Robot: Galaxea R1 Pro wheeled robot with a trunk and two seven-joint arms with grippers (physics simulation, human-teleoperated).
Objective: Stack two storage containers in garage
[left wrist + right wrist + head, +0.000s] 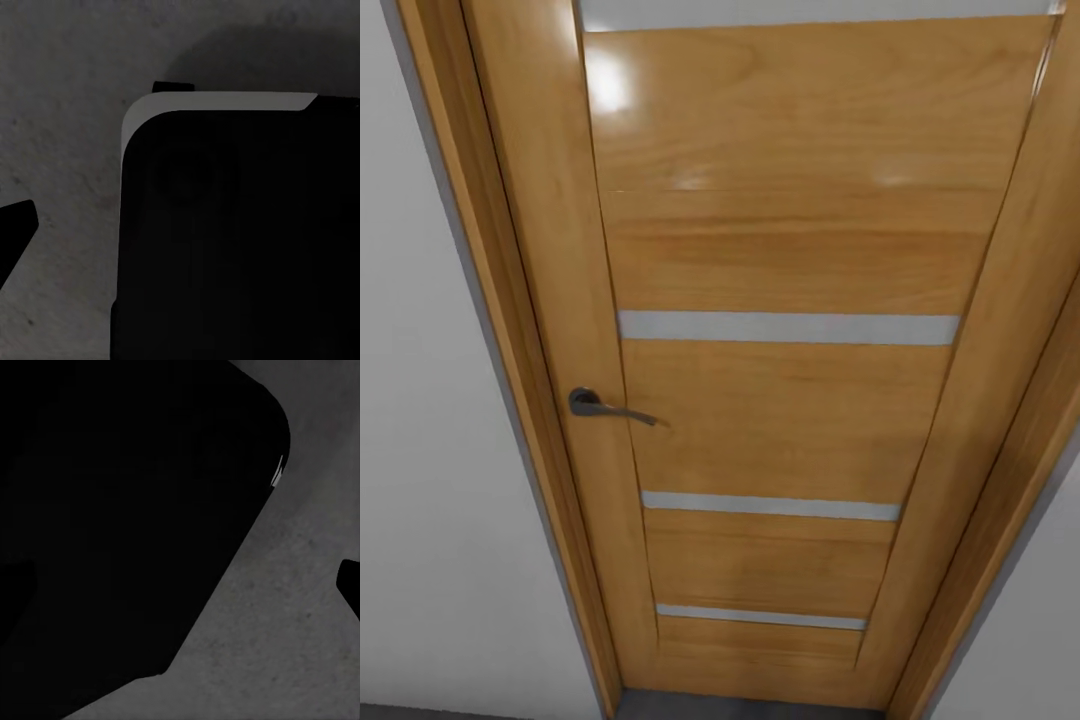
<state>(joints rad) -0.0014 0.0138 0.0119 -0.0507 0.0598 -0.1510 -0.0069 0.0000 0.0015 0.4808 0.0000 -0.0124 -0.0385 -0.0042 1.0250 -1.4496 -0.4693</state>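
Closed wooden door (760, 380) — grippers over floor (67, 90)

Closed wooden door (790, 400) straight ahead, white walls (430, 450) either side.

An orange-brown wooden door (790, 400) with frosted horizontal strips (788, 327) and a dark lever handle (605, 405) stands shut between plain white walls (430, 480). Ceiling light glares off its glossy top. Below lies what seems mottled grey concrete floor (67, 150).
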